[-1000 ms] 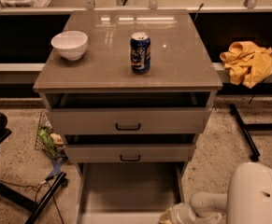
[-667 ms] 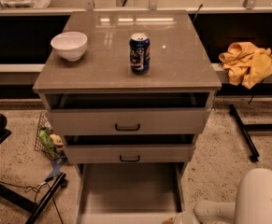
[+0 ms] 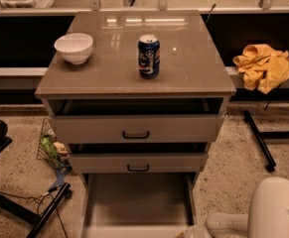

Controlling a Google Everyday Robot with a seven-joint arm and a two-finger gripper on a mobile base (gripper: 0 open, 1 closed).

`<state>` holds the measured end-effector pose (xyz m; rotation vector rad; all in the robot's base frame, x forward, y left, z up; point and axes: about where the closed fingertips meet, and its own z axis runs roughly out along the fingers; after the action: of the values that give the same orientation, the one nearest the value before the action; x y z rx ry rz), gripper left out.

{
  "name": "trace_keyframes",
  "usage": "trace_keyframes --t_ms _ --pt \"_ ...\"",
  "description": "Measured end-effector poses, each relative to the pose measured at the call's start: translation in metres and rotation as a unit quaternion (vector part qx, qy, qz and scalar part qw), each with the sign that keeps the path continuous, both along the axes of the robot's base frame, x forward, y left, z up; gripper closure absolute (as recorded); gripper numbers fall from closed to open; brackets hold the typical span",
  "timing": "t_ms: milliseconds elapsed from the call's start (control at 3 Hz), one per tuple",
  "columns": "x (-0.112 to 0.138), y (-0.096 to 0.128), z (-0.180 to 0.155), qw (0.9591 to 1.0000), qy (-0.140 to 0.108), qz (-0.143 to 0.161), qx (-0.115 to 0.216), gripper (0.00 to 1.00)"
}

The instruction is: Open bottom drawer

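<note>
Closest to me, the gripper (image 3: 187,231) sits at the bottom edge, beside the right front corner of the bottom drawer (image 3: 136,202); open or closed, I cannot tell. That drawer stands well out, grey inside showing. A harder tug could yank it off its runners and topple the can (image 3: 148,56) on the surface (image 3: 193,68) beyond.

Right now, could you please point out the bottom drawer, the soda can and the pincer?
bottom drawer (image 3: 136,200), camera view, its grey inside floor.
soda can (image 3: 148,56), camera view, its blue side.
pincer (image 3: 186,233), camera view, picture's bottom edge, by the drawer's right front corner.
</note>
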<state>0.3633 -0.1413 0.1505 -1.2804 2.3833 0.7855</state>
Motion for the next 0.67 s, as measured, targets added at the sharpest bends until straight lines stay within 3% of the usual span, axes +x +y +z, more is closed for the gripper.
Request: trace_keyframes --t_ms 667 --pt "0.0062 0.005 -0.0018 1.0 0.003 0.002 0.003 0.0"
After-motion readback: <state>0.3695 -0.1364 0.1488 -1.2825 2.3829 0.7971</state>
